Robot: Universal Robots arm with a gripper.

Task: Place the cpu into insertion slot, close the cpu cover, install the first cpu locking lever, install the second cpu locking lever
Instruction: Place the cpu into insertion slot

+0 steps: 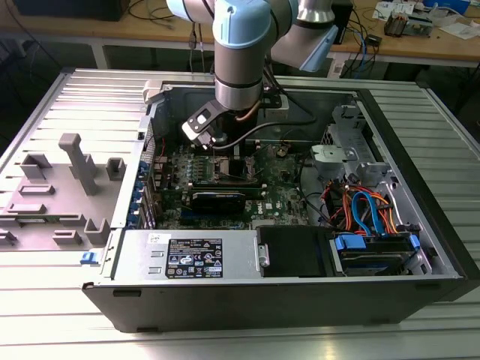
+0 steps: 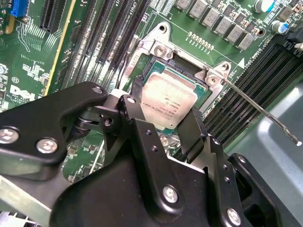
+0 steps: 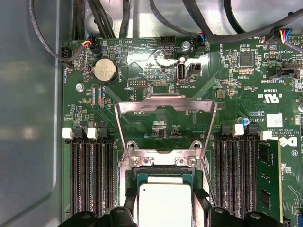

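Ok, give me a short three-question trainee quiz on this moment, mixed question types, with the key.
1. True or false: the cpu cover is closed over the cpu.
2. The pincer is: A at the cpu; B over the coin battery; C outside the computer case.
3. Fill in: the thin wire locking lever is ___, not hooked down.
Key: 1 false, the cover stands open; 2 A; 3 unlatched.
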